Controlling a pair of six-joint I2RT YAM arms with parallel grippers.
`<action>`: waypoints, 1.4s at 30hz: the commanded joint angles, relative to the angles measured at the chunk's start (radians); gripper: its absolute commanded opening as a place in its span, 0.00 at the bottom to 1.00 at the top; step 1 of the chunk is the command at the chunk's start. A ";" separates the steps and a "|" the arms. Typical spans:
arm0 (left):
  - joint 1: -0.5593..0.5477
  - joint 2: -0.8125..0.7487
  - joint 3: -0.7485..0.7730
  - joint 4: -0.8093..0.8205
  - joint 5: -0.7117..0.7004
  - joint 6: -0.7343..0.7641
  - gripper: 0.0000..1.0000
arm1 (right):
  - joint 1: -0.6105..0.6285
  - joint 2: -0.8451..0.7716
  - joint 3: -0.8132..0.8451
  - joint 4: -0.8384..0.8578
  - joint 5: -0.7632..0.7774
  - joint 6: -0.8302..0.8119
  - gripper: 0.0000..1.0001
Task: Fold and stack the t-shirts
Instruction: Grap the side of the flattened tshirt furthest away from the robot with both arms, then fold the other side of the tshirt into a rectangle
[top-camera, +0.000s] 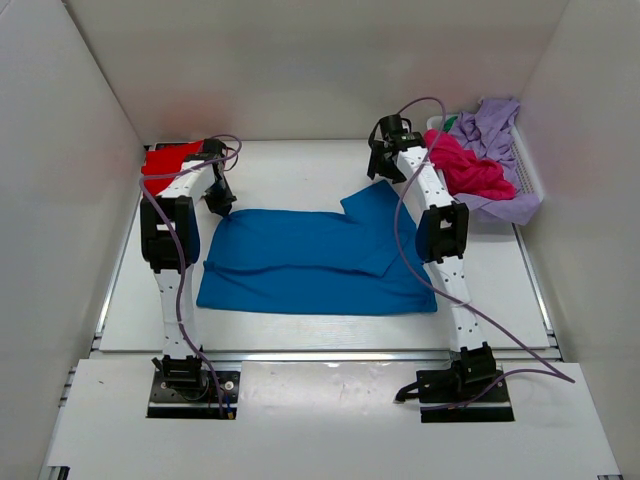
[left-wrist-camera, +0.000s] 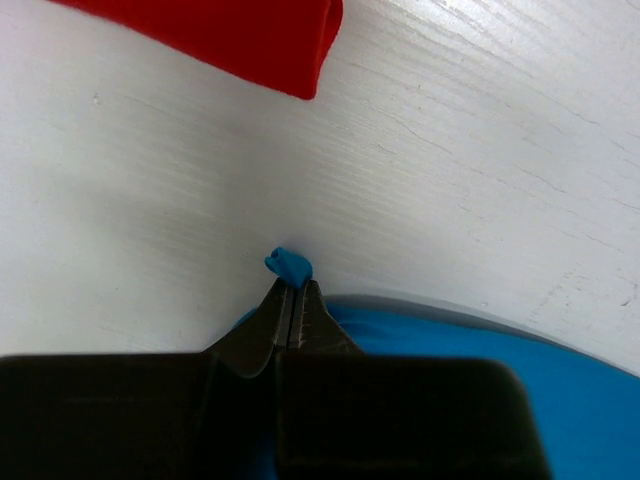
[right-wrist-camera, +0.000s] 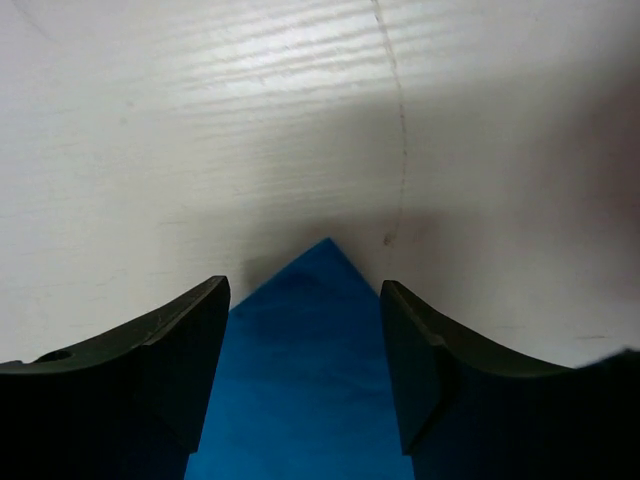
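While the bright blue t-shirt (top-camera: 290, 265) lies spread across the middle of the frame, one flap turned over, the white basket (top-camera: 530, 185) at upper right holds the lilac t-shirt (top-camera: 495, 125) and magenta t-shirt (top-camera: 470, 170), crumpled and waiting. Red t-shirt (top-camera: 165, 160) at upper left looks folded: one done, I'd say. Left gripper (left-wrist-camera: 291, 290) pinches a blue corner tight; right gripper (right-wrist-camera: 303, 292) gapes wide, straddling another corner, gripping nothing.
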 joint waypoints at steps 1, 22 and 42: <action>-0.010 -0.074 -0.008 -0.012 0.030 -0.001 0.00 | 0.006 0.027 0.029 -0.046 0.057 0.012 0.59; 0.010 -0.082 -0.007 -0.007 0.050 0.028 0.00 | -0.018 -0.031 0.072 -0.082 0.062 -0.094 0.00; 0.080 -0.325 -0.304 0.193 0.209 0.059 0.00 | 0.055 -0.368 -0.158 -0.159 0.145 -0.123 0.00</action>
